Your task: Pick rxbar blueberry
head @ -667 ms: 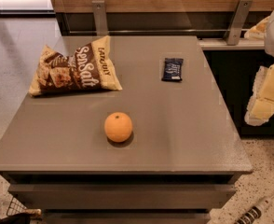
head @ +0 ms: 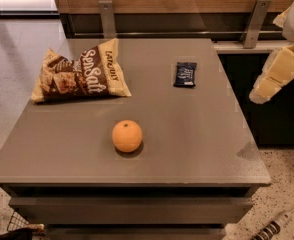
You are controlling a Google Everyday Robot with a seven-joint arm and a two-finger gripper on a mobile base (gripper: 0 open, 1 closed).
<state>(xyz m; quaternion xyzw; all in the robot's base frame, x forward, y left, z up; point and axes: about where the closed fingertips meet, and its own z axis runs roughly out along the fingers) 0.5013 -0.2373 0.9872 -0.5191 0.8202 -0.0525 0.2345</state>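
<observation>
Far left on the grey table (head: 197,149) lies a tan-and-brown chip bag (head: 79,74), flat. An orange (head: 127,136) sits near the front centre, well apart from the bag. The rxbar blueberry (head: 185,74) lies flat toward the rear right, clear of both, nothing touching it. The gripper (head: 269,84) hangs off the table's right edge, raised and holding nothing visible; it is fully open. Assessment: the approach step is in hand, no grasp yet made. The next move calls for travel leftward over the bar, then a descent squarely onto it.
</observation>
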